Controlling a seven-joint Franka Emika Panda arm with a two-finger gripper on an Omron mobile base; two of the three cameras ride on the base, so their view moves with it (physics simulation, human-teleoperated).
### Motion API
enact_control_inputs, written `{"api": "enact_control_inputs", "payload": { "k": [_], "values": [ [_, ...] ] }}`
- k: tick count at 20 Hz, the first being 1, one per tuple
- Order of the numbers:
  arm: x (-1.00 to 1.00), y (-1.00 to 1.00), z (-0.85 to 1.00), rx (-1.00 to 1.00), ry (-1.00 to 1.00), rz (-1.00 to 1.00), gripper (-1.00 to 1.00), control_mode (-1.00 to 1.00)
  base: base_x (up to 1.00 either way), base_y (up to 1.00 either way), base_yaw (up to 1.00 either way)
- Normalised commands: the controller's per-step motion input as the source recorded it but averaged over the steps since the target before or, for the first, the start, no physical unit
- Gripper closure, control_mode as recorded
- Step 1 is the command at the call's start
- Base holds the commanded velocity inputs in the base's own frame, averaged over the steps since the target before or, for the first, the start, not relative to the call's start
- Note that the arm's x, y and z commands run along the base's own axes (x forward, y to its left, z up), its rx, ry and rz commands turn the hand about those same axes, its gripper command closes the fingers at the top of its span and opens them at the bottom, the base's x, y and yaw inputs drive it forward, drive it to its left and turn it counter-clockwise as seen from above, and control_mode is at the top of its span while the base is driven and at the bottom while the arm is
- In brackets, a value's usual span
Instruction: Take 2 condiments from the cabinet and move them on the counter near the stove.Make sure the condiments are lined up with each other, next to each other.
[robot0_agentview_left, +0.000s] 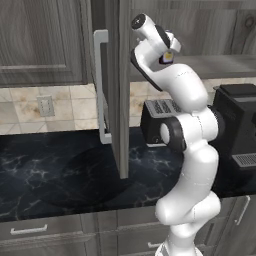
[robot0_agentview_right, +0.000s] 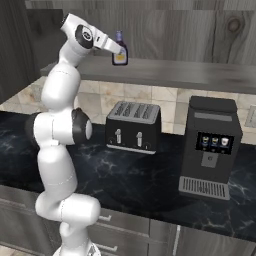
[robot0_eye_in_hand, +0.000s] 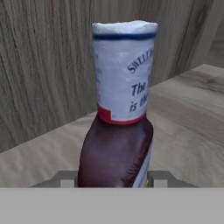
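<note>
One of the condiments, a dark brown bottle (robot0_eye_in_hand: 116, 148) with a pale blue cap and a yellow label (robot0_agentview_right: 120, 53), stands upright on the grey shelf (robot0_agentview_right: 175, 75) of the open cabinet. My gripper (robot0_eye_in_hand: 113, 179) reaches into the cabinet and is shut on the bottle's lower body, one finger on each side. In the left base view the hand (robot0_agentview_left: 169, 52) sits high beside the open cabinet door (robot0_agentview_left: 120, 100), and the bottle's label peeks out past it. The black marble counter (robot0_agentview_right: 150, 185) lies below. The stove is out of view.
A black toaster (robot0_agentview_right: 132, 127) and a black coffee machine (robot0_agentview_right: 210, 145) stand on the counter under the shelf. The open door with its silver bar handle (robot0_agentview_left: 101, 85) hangs just left of the arm. Grey drawers (robot0_agentview_left: 30, 230) run below the counter edge.
</note>
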Motion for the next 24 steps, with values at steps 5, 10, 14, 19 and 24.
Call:
{"api": "enact_control_inputs", "payload": {
  "k": [5, 10, 14, 19, 24],
  "values": [
    [-0.39, 0.00, -0.11, 0.00, -0.09, 0.01, 1.00, -1.00, 0.00, 0.00, 0.00],
    [-0.46, 0.00, -0.09, 0.00, -0.09, 0.00, 1.00, -1.00, 0.00, 0.00, 0.00],
    [-0.63, 0.00, -0.01, 0.00, -0.09, 0.00, 1.00, -1.00, 0.00, 0.00, 0.00],
    [-0.73, -0.03, 0.02, 0.00, -0.06, 0.04, 1.00, -1.00, 0.00, 0.00, 0.00],
    [-0.79, -0.10, 0.00, 0.00, -0.04, 0.15, 1.00, -1.00, 0.00, 0.00, 0.00]
  ]
}}
